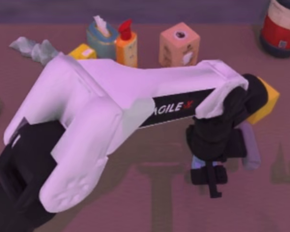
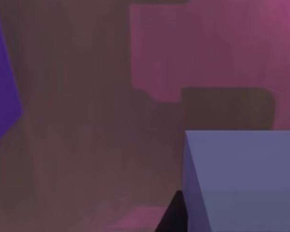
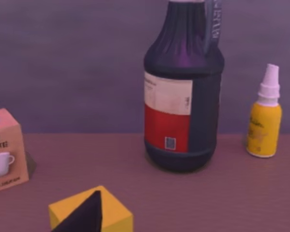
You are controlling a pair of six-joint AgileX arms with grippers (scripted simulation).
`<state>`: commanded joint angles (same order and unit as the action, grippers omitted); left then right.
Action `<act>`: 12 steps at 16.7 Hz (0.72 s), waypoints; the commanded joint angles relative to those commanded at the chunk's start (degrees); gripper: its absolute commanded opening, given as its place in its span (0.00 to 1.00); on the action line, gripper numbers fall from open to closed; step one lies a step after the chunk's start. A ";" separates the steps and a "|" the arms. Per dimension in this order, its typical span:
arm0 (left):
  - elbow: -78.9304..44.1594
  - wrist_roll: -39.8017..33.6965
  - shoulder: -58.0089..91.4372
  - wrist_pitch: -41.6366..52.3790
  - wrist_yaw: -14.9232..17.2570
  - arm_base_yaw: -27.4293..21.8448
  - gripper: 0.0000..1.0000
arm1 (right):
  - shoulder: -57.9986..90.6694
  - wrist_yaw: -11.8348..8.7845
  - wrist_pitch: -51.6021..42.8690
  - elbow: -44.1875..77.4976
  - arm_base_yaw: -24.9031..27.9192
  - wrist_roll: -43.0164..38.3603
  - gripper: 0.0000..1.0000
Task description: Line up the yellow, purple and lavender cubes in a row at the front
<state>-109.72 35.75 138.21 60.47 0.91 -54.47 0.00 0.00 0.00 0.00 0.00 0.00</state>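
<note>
My left arm reaches across the table to the right, and its gripper [image 1: 209,170] hangs over the front right area. In the left wrist view the lavender cube [image 2: 241,174] fills the near corner. One dark finger [image 2: 173,218] presses flat against its side, so the gripper is shut on it. The purple cube [image 2: 0,77] shows only at the edge of that view; in the top view the arm hides it. The yellow cube [image 1: 267,100] sits at the right, half under the left arm's wrist. My right gripper [image 3: 101,217] hovers close by the yellow cube [image 3: 113,211] and is outside the top view.
Along the back stand a dark bottle with a red and white label [image 1: 280,26], a pink box with a round hole [image 1: 180,46], an orange bottle with a red cap [image 1: 126,46] and a tissue tub [image 1: 101,35]. A small yellow dropper bottle [image 3: 264,125] stands beside the dark bottle.
</note>
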 joint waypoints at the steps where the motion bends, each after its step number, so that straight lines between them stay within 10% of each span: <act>1: 0.00 0.00 0.00 0.00 0.00 0.00 0.53 | 0.00 0.00 0.00 0.00 0.00 0.00 1.00; 7: 0.00 0.00 0.00 0.00 0.00 0.00 0.98 | 0.00 0.00 0.00 0.00 0.00 0.00 1.00; 12: 0.00 0.00 0.00 0.00 0.00 0.00 1.00 | 0.00 0.00 0.00 0.00 0.00 0.00 1.00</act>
<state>-109.72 35.75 138.21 60.47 0.91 -54.47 0.00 0.00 0.00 0.00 0.00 0.00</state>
